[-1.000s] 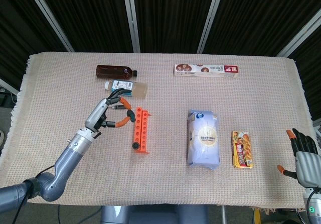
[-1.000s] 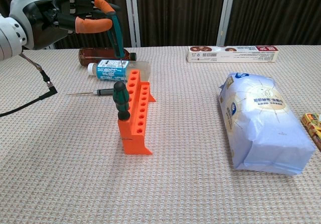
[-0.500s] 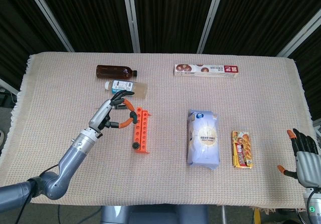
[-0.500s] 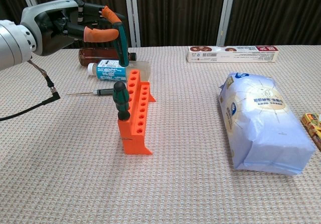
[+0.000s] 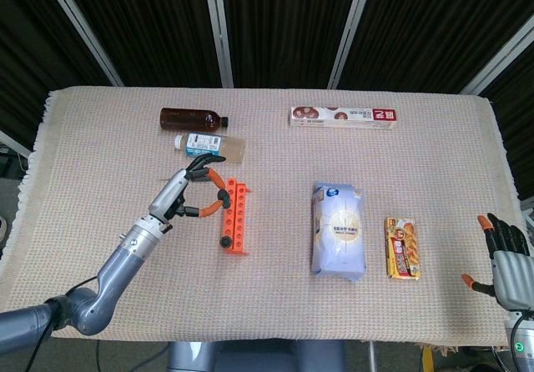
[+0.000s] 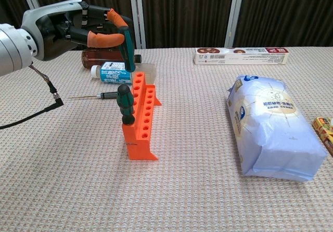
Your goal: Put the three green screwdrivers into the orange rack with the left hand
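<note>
The desk (image 5: 100, 138) was covered with a beige woven cloth. A large pale blue bag (image 5: 338, 230) was laid toward the front right of the desk, and a small snack packet (image 5: 402, 248) was placed just beside it on the right. A long flat box (image 5: 343, 116) was seen near the rear edge. Near the rear left, a brown bottle (image 5: 193, 120) and a clear bottle (image 5: 209, 145) were lying side by side.

The orange rack (image 6: 140, 118) was standing left of the middle of the desk. One green screwdriver (image 6: 125, 103) was already set upright in its front end. A second green screwdriver (image 6: 126, 49) was pinched in the left hand (image 6: 73, 28), held upright over the rear end of the rack. A third screwdriver (image 6: 99, 95) was lying flat on the desk, left of the rack.

The right hand (image 5: 503, 255) was kept at the front right corner, holding nothing, its fingers spread apart.
</note>
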You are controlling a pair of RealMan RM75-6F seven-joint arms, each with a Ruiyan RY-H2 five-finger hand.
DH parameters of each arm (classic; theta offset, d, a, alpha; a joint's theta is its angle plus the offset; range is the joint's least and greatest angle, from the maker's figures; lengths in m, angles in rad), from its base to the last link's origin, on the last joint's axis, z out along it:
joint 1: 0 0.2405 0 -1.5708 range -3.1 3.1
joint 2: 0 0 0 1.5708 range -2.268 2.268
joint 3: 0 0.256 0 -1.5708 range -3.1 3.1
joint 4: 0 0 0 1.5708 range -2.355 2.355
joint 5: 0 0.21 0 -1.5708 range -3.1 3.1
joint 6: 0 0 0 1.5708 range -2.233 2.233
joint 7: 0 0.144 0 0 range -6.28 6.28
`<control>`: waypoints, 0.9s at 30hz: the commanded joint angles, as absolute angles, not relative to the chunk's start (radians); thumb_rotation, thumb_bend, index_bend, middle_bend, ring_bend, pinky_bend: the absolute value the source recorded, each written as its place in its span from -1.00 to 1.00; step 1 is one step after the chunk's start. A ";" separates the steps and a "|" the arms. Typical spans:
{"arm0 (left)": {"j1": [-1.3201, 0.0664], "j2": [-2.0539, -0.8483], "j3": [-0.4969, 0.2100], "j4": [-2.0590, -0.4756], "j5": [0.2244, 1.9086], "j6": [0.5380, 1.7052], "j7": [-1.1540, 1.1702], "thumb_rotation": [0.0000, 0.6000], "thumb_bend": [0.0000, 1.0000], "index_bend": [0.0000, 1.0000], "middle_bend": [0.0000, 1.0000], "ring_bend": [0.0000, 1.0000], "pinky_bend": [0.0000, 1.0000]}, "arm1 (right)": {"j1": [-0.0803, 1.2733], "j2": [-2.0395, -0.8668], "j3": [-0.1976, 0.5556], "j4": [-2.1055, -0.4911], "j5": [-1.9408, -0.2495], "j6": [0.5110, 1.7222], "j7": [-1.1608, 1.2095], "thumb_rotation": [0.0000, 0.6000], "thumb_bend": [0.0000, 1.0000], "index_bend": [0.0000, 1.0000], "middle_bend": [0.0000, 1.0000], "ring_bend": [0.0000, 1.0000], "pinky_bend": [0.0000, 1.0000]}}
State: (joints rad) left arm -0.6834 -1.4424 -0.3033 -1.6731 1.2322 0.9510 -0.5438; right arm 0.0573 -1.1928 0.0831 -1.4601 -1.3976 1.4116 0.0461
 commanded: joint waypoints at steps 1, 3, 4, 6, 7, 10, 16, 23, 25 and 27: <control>-0.685 -1.445 -0.302 -1.668 1.228 0.947 -0.541 1.00 0.11 0.25 -0.76 -1.00 -1.00 | 0.058 -1.193 0.083 -1.459 -1.397 1.411 0.047 1.00 -1.00 -1.00 -1.00 -1.00 -1.00; -0.687 -1.451 -0.300 -1.660 1.222 0.943 -0.538 1.00 0.11 0.25 -0.76 -1.00 -1.00 | 0.058 -1.194 0.083 -1.458 -1.397 1.410 0.047 1.00 -1.00 -1.00 -1.00 -1.00 -1.00; -0.689 -1.457 -0.299 -1.652 1.219 0.942 -0.534 1.00 0.11 0.25 -0.76 -1.00 -1.00 | 0.057 -1.194 0.083 -1.458 -1.397 1.410 0.048 1.00 -1.00 -1.00 -1.00 -1.00 -1.00; -0.694 -1.479 -0.296 -1.626 1.216 0.945 -0.521 1.00 0.11 0.25 -0.76 -1.00 -1.00 | 0.056 -1.193 0.083 -1.458 -1.395 1.411 0.048 1.00 -1.00 -1.00 -1.00 -1.00 -1.00; -0.695 -1.486 -0.295 -1.619 1.216 0.948 -0.516 1.00 0.11 0.24 -0.76 -1.00 -1.00 | 0.056 -1.193 0.083 -1.458 -1.395 1.411 0.048 1.00 -1.00 -1.00 -1.00 -1.00 -1.00; -0.698 -1.505 -0.287 -1.598 1.219 0.948 -0.504 1.00 0.11 0.24 -0.76 -1.00 -1.00 | 0.056 -1.193 0.084 -1.458 -1.392 1.409 0.047 1.00 -1.00 -1.00 -1.00 -1.00 -1.00; -0.702 -1.545 -0.271 -1.552 1.230 0.956 -0.480 1.00 0.11 0.23 -0.76 -1.00 -1.00 | 0.058 -1.193 0.084 -1.460 -1.390 1.405 0.043 1.00 -1.00 -1.00 -1.00 -1.00 -1.00; -0.697 -1.571 -0.267 -1.524 1.245 0.979 -0.471 1.00 0.11 0.21 -0.76 -1.00 -1.00 | 0.057 -1.192 0.085 -1.462 -1.388 1.406 0.039 1.00 -1.00 -1.00 -1.00 -1.00 -1.00; -0.696 -1.574 -0.265 -1.519 1.247 0.979 -0.473 1.00 0.11 0.21 -0.76 -1.00 -1.00 | 0.058 -1.192 0.085 -1.464 -1.388 1.406 0.038 1.00 -1.00 -1.00 -1.00 -1.00 -1.00; -0.695 -1.575 -0.262 -1.517 1.250 0.978 -0.474 1.00 0.11 0.20 -0.76 -1.00 -1.00 | 0.058 -1.193 0.085 -1.464 -1.387 1.405 0.038 1.00 -1.00 -1.00 -1.00 -1.00 -1.00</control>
State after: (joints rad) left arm -0.6947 -1.5748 -0.2625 -1.5169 1.2498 0.9781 -0.4737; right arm 0.0579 -1.1926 0.0852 -1.4636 -1.3875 1.4055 0.0376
